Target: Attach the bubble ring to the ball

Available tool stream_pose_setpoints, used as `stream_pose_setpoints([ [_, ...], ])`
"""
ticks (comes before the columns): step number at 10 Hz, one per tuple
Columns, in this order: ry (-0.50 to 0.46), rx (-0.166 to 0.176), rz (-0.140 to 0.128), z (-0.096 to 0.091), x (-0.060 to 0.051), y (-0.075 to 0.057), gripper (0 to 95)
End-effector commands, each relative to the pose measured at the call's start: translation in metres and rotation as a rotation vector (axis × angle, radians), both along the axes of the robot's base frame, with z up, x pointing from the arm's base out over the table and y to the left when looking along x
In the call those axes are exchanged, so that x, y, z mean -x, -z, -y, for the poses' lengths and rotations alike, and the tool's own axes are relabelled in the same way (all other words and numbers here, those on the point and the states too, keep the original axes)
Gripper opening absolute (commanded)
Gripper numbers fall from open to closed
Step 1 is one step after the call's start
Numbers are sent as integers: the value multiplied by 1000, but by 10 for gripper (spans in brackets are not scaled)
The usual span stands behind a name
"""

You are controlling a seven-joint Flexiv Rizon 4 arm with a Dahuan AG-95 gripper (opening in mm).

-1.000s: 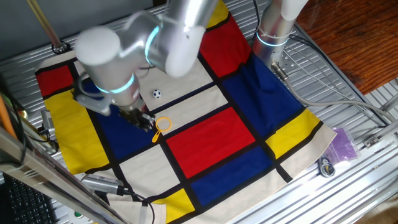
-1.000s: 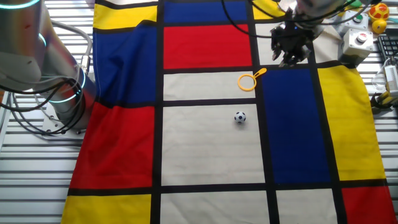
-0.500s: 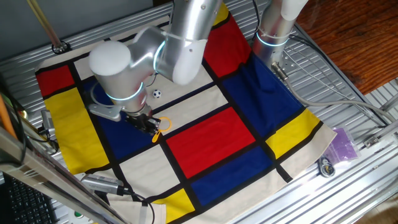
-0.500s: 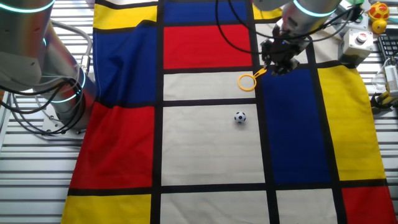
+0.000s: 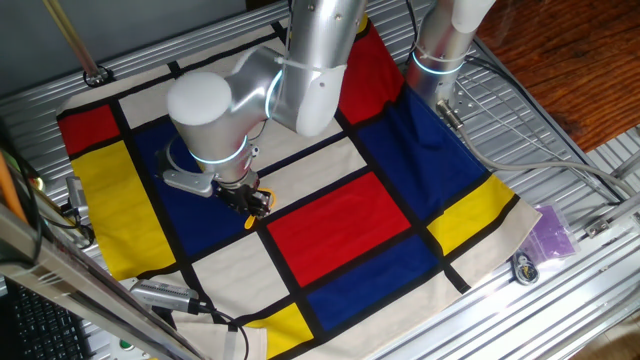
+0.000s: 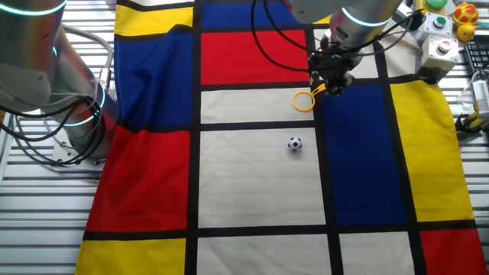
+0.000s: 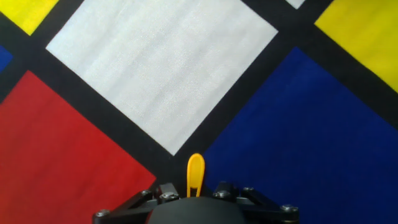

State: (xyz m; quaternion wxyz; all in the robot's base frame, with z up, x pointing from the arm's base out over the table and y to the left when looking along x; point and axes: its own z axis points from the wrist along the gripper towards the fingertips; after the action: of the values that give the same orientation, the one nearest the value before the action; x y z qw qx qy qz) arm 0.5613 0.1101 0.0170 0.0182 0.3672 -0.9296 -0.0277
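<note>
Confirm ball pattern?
The ball is white with dark patches, like a soccer ball; it shows best in the other fixed view.

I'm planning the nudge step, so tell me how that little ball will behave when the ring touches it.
The ball looks round, tiny and free on the flat cloth, so it will probably roll at a light touch. It seems light. The bubble ring by the claw looks thin, likely flexing slightly.

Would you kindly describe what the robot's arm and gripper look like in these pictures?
The arm is glossy silver-grey, built of rounded cylindrical segments with domed joint caps and glowing cyan light rings at the joints. Black cables loop along its wrist. The gripper is small, black and angular, with visible screw heads on its linkages.
</note>
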Motion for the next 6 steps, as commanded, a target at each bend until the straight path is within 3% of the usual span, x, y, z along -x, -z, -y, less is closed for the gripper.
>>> stream_pose_setpoints([
  [1, 0, 0, 0, -1, -1, 3, 380],
  [2, 0, 2, 0, -1, -1, 4, 190],
  [6, -8, 1, 5, -1, -2, 9, 190],
])
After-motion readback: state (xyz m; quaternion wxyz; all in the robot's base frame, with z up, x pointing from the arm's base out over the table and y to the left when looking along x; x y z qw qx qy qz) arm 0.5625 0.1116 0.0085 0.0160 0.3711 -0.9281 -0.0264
